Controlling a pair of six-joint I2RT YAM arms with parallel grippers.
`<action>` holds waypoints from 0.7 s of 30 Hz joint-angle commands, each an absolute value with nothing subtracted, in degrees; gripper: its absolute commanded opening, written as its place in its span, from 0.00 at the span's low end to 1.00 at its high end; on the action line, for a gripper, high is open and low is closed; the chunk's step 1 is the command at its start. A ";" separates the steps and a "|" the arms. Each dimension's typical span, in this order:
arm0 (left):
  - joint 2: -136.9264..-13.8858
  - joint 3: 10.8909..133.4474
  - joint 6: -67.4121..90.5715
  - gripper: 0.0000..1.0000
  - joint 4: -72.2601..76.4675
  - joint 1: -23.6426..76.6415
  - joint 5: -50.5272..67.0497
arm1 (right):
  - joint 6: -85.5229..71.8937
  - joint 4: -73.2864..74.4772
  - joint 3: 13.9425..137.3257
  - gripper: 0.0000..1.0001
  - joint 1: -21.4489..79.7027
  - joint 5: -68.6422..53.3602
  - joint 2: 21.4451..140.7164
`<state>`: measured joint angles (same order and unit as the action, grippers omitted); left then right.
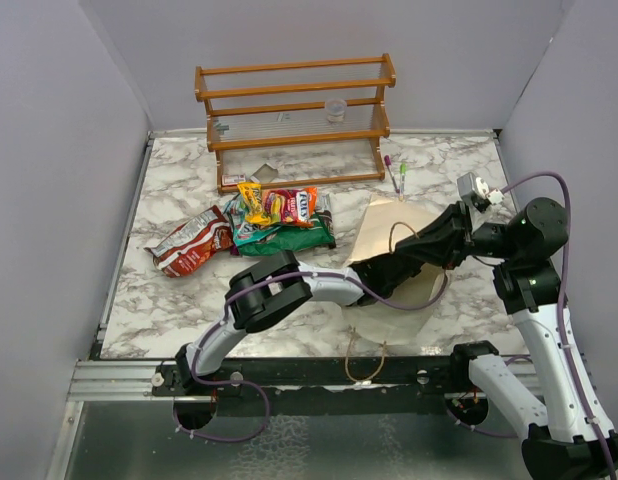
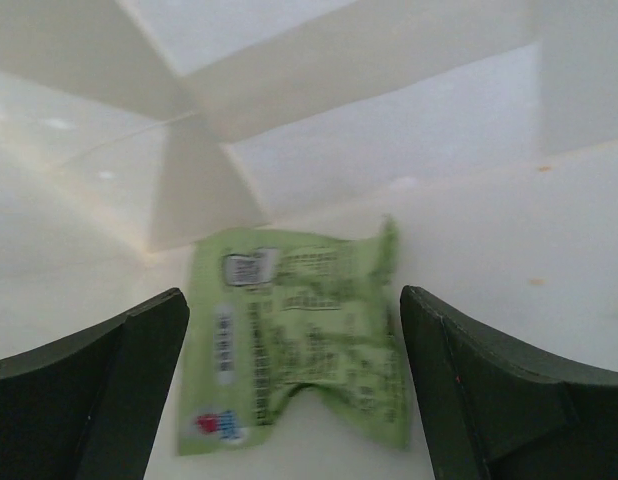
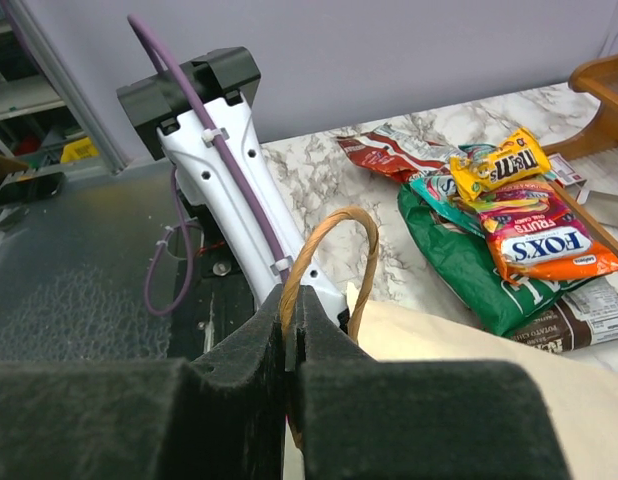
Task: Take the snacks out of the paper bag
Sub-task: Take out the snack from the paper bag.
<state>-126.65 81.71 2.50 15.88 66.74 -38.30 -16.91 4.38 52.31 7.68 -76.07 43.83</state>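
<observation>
The cream paper bag (image 1: 399, 290) stands upright on the marble table, mouth upward. My left arm reaches into it, so my left gripper's jaws are hidden in the top view. In the left wrist view my left gripper (image 2: 294, 400) is open inside the bag, one jaw on each side of a light green packet (image 2: 299, 340) lying on the bag's bottom, not touching it. My right gripper (image 3: 291, 330) is shut on the bag's tan loop handle (image 3: 329, 225) and shows in the top view (image 1: 389, 262) over the bag. Other snacks (image 1: 279, 220) lie piled outside to the left.
A wooden slatted rack (image 1: 294, 120) stands at the back with a small cup (image 1: 335, 108) on it. Thin pens (image 1: 397, 175) lie right of it. A red-brown packet (image 1: 189, 243) lies at the pile's left. The second handle (image 1: 367, 365) hangs over the near edge. Grey walls enclose the table.
</observation>
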 commanded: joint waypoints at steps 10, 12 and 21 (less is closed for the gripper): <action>-124.27 79.58 2.73 0.94 12.88 65.78 -38.33 | -17.08 4.52 55.29 0.02 8.17 -74.58 43.98; -124.68 79.46 3.23 0.93 13.66 65.49 -36.36 | -16.92 4.73 55.53 0.02 8.17 -74.62 44.12; -127.78 81.47 6.51 0.72 10.81 63.91 -32.92 | -16.56 5.16 56.60 0.02 8.20 -74.91 44.46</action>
<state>-125.69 80.36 3.75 14.33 64.77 -36.23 -16.69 4.95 53.60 7.81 -75.02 44.77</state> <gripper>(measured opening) 0.781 0.023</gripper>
